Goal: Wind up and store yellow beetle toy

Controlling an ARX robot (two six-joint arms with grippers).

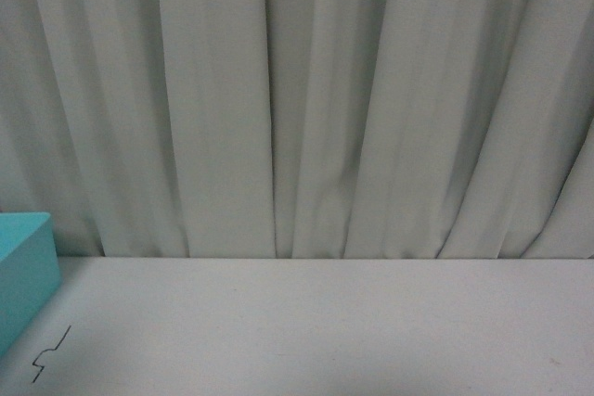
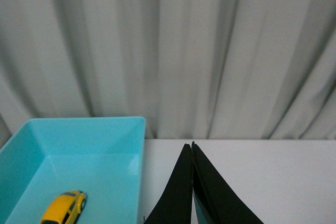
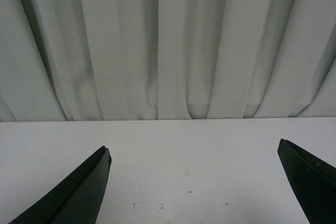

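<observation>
- Front view: neither arm is showing. A white surface (image 1: pixel 325 331) is filling the lower part of the frame, a grey curtain (image 1: pixel 306 99) is hanging behind it, and a corner of the turquoise box (image 1: pixel 23 275) is peeking in at the lower left edge. A small dark squiggle (image 1: pixel 51 356) is lying on the surface just below the box.
- Left wrist view: the left hand (image 2: pixel 192 148) is sitting at the bottom centre with its fingers pressed together, pinching nothing. The yellow beetle toy (image 2: pixel 64 208) is lying inside the turquoise box at the lower left of the frame, apart from the hand.
- Right wrist view: the right hand (image 3: pixel 194 156) is hanging spread wide over the bare surface, gripping nothing.
- Judgement: the toy is already sitting in the box, so the storing step is looking finished; the next move is probably just pulling both arms back clear.
</observation>
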